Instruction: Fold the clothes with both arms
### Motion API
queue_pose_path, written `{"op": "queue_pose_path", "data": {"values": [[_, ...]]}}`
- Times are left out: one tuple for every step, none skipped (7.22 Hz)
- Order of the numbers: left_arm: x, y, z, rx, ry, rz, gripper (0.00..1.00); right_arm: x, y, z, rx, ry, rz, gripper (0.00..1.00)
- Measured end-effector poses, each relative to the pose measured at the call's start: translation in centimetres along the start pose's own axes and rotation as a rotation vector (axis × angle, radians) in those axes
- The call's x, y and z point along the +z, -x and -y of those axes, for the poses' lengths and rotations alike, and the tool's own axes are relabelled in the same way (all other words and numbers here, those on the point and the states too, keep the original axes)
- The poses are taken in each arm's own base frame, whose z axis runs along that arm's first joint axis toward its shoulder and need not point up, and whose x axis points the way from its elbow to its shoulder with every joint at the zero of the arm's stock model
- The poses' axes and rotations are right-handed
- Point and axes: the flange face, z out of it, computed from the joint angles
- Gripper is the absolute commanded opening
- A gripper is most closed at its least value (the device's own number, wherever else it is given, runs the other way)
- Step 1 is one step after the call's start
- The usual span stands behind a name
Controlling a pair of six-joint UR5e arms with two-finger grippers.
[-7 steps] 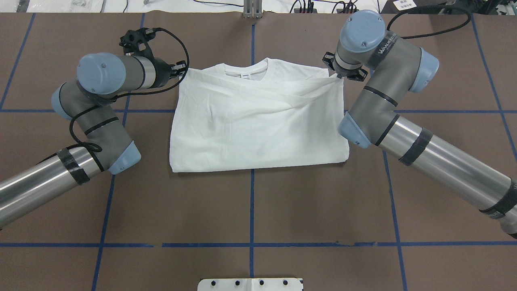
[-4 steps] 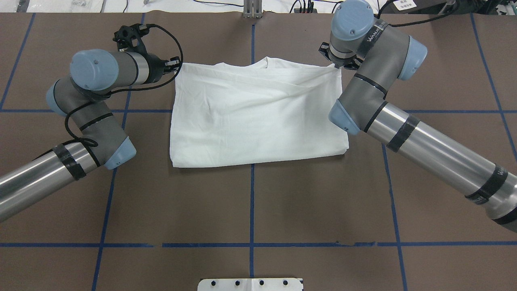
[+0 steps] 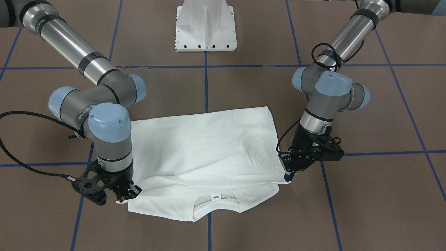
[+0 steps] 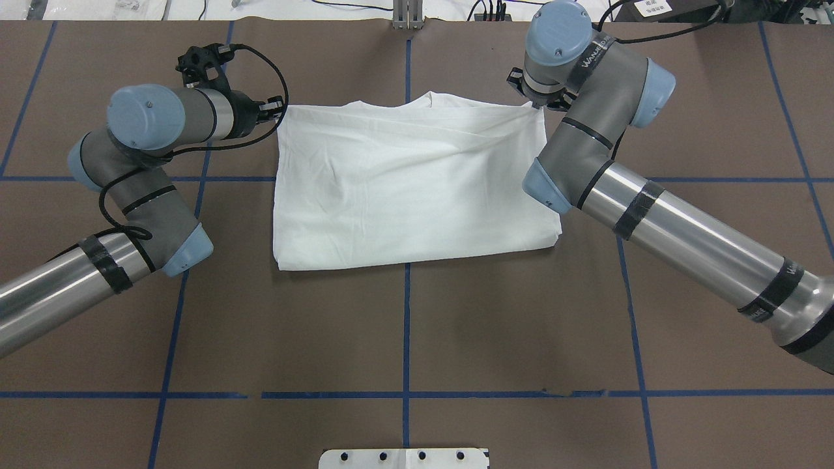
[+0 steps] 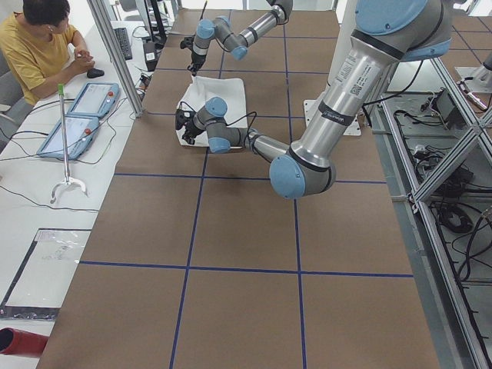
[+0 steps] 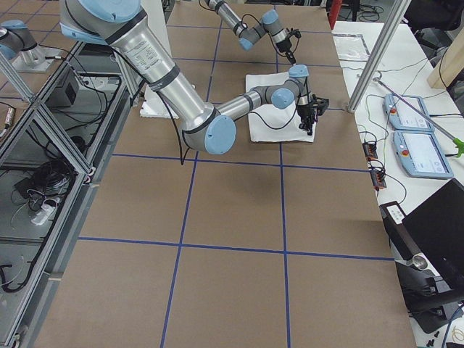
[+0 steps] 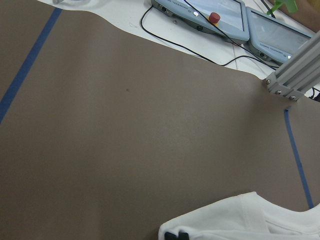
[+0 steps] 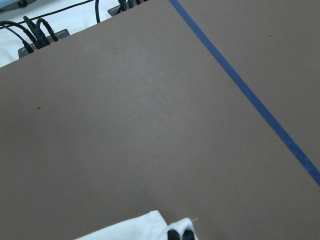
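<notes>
The white T-shirt (image 4: 410,182) lies folded on the brown table, its top layer drawn over towards the collar (image 3: 216,206), which still peeks out with its small tag. My left gripper (image 4: 277,107) is shut on the top layer's far left corner; it also shows in the front view (image 3: 287,177) and the left wrist view (image 7: 176,235). My right gripper (image 4: 538,104) is shut on the far right corner, also in the front view (image 3: 129,194) and the right wrist view (image 8: 181,233). No text block shows.
The white pedestal base (image 4: 404,458) stands at the table's near edge. Blue tape lines (image 4: 406,326) grid the table. Beyond the far edge are cables, two pendants (image 7: 200,12), a metal post (image 7: 295,75) and a seated operator (image 5: 38,46).
Both grippers have carried the top layer's edge farther from the robot, so it now covers most of the collar in the overhead view. Both arms have shifted with it.
</notes>
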Motion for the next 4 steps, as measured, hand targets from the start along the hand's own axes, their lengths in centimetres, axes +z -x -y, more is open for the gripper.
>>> {"op": "queue_pose_path", "data": {"values": [[0.0, 0.3, -0.1, 0.006, 0.0, 0.0, 0.47, 0.2, 0.3, -0.2, -0.001, 0.002, -0.004, 0.69], [0.0, 0.6, -0.1, 0.009, 0.0, 0.001, 0.51, 0.4, 0.4, -0.4, -0.001, 0.004, -0.005, 0.72], [0.0, 1.0, -0.2, 0.011, 0.001, 0.003, 0.54, 0.2, 0.3, -0.6, 0.003, 0.006, 0.0, 0.72], [-0.1, 1.2, -0.3, 0.014, 0.001, 0.004, 0.54, -0.7, -0.3, -0.9, 0.012, 0.009, 0.022, 0.74]]}}
